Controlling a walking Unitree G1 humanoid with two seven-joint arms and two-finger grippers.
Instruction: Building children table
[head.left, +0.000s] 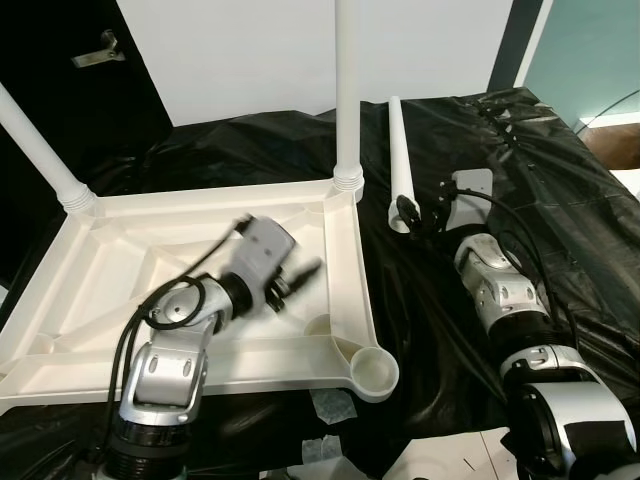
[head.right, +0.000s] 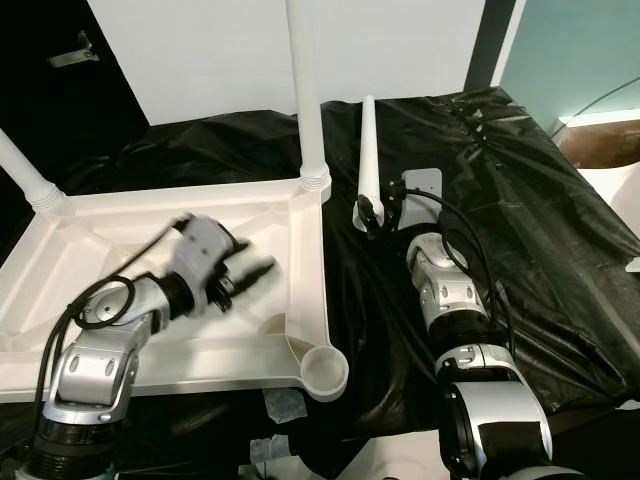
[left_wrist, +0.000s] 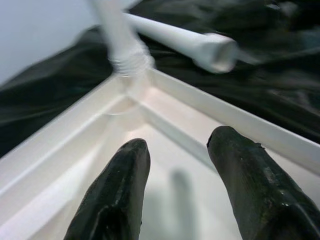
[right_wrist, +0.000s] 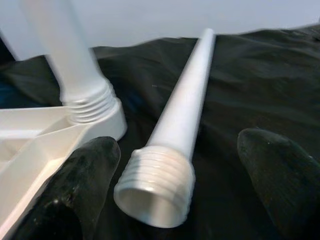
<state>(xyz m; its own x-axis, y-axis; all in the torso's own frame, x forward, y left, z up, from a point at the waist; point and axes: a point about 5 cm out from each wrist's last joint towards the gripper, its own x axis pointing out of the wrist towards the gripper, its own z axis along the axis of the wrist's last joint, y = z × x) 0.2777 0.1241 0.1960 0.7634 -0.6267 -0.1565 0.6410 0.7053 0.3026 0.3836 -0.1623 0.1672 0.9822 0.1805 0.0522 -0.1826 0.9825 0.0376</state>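
Right end effector (right_wrist: 175, 185) open around loose table leg (right_wrist: 180, 115)

Even, bright indoor light, with sheen on the black plastic sheet (head.left: 520, 150). The left gripper (head.left: 298, 275) is motion-blurred in the head views. Both wrist views are soft, their backgrounds smeared.

I count one white tabletop (head.left: 345, 262) lying upside down on one black sheet (head.left: 560, 190). Two legs stand screwed into its corners: one far leg (head.left: 347, 90) and one left leg (head.left: 38, 150). One loose leg (head.left: 399, 165) lies on the sheet. One empty socket (head.left: 372, 370) shows at the near corner. I have two pincers: left pincer (head.left: 300, 280), right pincer (head.left: 420, 215).
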